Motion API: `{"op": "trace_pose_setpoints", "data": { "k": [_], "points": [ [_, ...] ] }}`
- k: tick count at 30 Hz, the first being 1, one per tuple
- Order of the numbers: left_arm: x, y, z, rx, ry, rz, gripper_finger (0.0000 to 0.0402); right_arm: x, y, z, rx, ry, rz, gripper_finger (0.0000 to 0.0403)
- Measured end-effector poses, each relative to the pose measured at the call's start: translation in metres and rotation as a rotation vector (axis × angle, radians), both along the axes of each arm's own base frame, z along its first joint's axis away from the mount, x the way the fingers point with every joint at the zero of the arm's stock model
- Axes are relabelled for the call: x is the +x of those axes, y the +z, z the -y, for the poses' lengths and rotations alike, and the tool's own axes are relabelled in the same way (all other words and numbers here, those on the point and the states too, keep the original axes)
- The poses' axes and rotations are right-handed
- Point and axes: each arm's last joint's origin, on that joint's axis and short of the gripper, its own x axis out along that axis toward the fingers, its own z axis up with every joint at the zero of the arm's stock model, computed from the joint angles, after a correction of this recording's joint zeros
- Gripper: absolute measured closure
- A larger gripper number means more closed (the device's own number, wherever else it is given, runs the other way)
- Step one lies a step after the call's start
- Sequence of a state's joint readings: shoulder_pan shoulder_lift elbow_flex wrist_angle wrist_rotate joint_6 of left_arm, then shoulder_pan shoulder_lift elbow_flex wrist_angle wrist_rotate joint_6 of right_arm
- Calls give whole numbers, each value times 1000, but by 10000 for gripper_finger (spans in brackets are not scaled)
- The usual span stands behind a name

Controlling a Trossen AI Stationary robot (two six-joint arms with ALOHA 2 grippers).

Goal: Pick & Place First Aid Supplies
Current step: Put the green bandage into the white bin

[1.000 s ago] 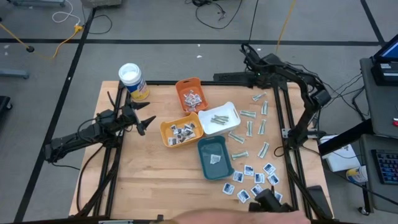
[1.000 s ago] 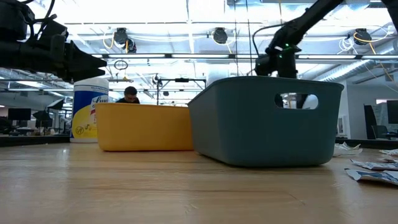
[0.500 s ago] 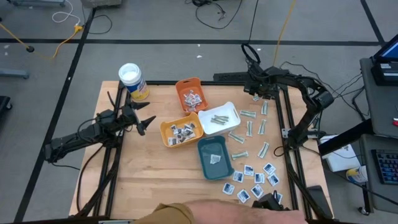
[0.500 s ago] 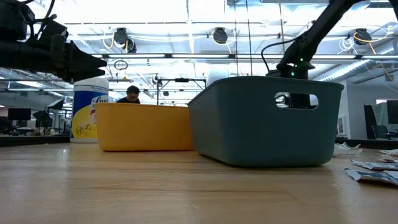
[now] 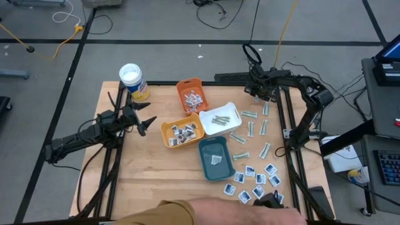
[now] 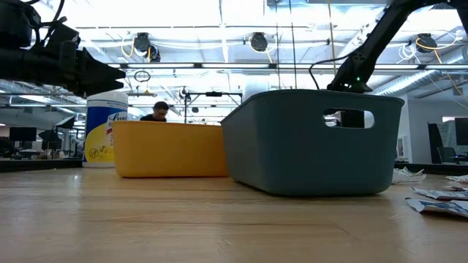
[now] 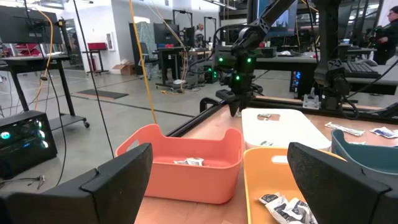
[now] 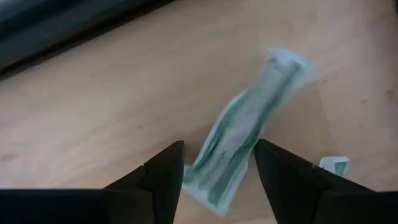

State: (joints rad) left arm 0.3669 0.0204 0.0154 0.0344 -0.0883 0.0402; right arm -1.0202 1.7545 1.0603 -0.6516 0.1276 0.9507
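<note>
Our right hand point(image 8: 217, 174) hovers over a narrow pale grey-green strip packet point(image 8: 249, 134) lying flat on the wooden counter point(image 5: 156, 175), beyond the white plastic tray point(image 5: 220, 120) on its far-right side. Fingers spread, straddling the strip's end, nothing pinched yet. We judge it light, thin, floppy and likely slippery: pinch across the width near the middle. Left hand point(image 5: 142, 120) waits spread, well left of the tray.

In the right wrist view the pale green strip point(image 8: 249, 130) is blurred and its near end runs between the dark fingers point(image 8: 158, 180); contact cannot be told. From overhead, a person's sleeve point(image 5: 212, 214) is cut off by the frame edge.
</note>
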Motion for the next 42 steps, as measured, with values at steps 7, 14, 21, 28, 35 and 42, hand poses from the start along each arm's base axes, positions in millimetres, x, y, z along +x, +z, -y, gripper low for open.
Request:
{"op": "trace_pose_setpoints", "data": {
  "k": [7, 14, 21, 28, 35, 42],
  "points": [
    [0, 0, 0, 0, 0, 0, 23, 1, -2, 1, 2, 26, -9, 283],
    [0, 0, 0, 0, 0, 0, 23, 1, 0, 1, 22, 126, -24, 393],
    [0, 0, 0, 0, 0, 0, 23, 4, 26, 5, 93, 273, -61, 399],
    [0, 0, 0, 0, 0, 0, 23, 12, 65, 8, 153, 454, -103, 401],
    [0, 0, 0, 0, 0, 0, 23, 27, 102, 4, 180, 632, -92, 402],
    [0, 0, 0, 0, 0, 0, 23, 72, 119, -25, 138, 932, -35, 402]
  ]
}}
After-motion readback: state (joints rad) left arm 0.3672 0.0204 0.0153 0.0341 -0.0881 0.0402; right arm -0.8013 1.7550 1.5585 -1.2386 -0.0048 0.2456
